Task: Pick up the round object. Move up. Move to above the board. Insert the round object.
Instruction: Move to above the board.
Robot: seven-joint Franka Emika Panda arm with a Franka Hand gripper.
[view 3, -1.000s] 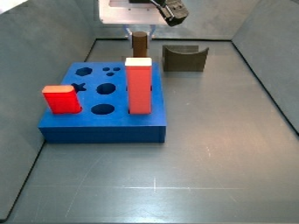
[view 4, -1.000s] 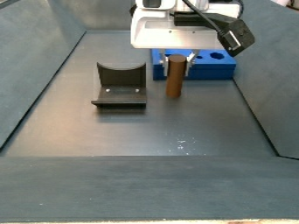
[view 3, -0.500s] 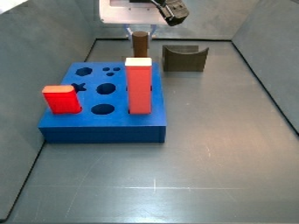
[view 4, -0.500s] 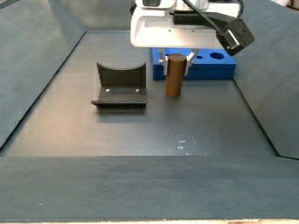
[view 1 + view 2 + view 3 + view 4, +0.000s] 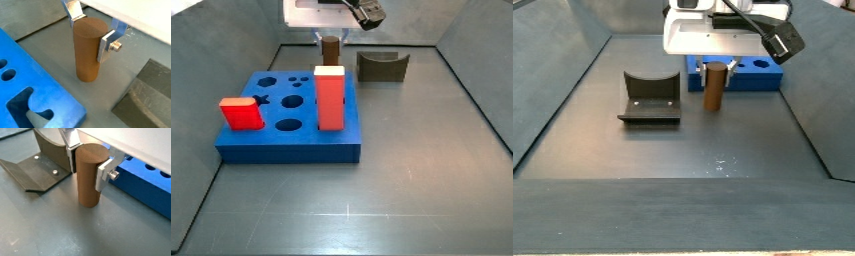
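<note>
In a wrist view the gripper (image 5: 92,27) straddles the top of the round object (image 5: 89,50), a matte brown peg standing upright on the grey floor; the silver fingers (image 5: 107,44) sit against its sides near the top, so the claw is narrowed onto the peg, whose base rests on the floor. The blue board (image 5: 30,90) lies just beside it, with part of a notched hole showing, and a dark olive U-shaped piece (image 5: 147,97) is near on the opposite side. In a wrist view from the opposite side the gripper (image 5: 87,155) again flanks the peg (image 5: 91,175), one finger plate (image 5: 105,172) pressed to its side, with the U-shaped piece (image 5: 40,163) and the board (image 5: 143,183) on either side of it. In a side view the gripper (image 5: 330,38) hangs at the far end of the floor, the peg (image 5: 330,52) standing behind the board (image 5: 289,120), which carries a tall red block (image 5: 330,98) and a short red block (image 5: 241,113). In a side view from the far end the gripper (image 5: 716,58) flanks the peg's (image 5: 715,88) top, between the U-shaped piece (image 5: 651,98) and the board (image 5: 747,74).
</note>
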